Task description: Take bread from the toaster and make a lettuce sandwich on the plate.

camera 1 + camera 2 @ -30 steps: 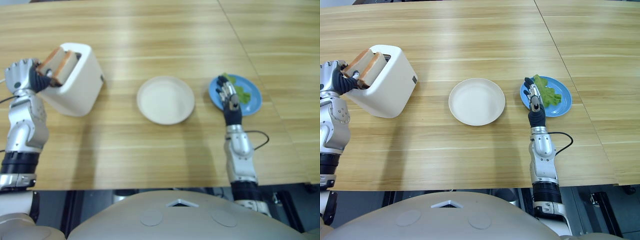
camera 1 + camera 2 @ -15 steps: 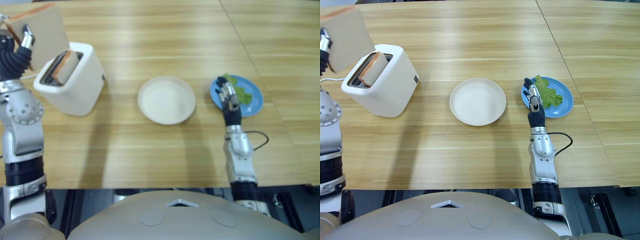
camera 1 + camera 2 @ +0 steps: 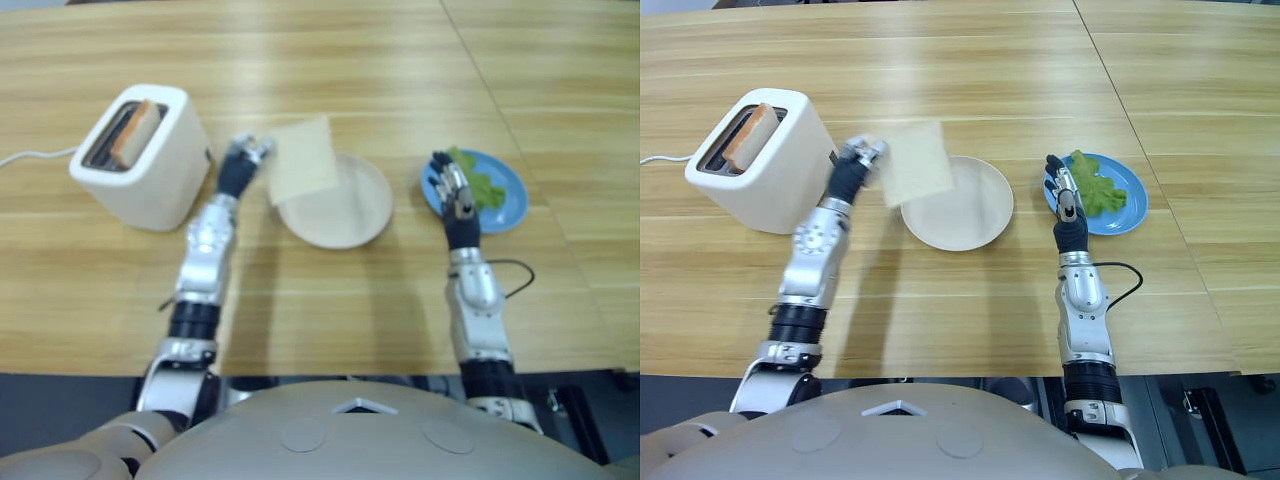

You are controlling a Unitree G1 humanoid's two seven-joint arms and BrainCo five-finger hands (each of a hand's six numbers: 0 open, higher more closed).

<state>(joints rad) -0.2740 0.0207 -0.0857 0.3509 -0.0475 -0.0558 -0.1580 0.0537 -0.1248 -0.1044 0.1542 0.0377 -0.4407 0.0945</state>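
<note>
My left hand (image 3: 855,166) is shut on one edge of a pale bread slice (image 3: 917,162), holding it just above the left rim of the cream plate (image 3: 975,215) at the table's middle. The white toaster (image 3: 755,170) stands to the left with a second, browner slice (image 3: 749,133) upright in its slot. On the right a small blue plate (image 3: 1124,210) carries green lettuce (image 3: 1094,187). My right hand (image 3: 1064,196) sits at the blue plate's left edge, fingers straight and nothing in them.
The toaster's white cord (image 3: 30,158) runs off to the left. A black cable (image 3: 1125,280) loops beside my right forearm. A seam between two wooden table tops (image 3: 1110,90) runs diagonally at the right.
My left hand has swung the bread slice from high above the toaster down and right to the cream plate's rim. The right hand has stayed where it was.
</note>
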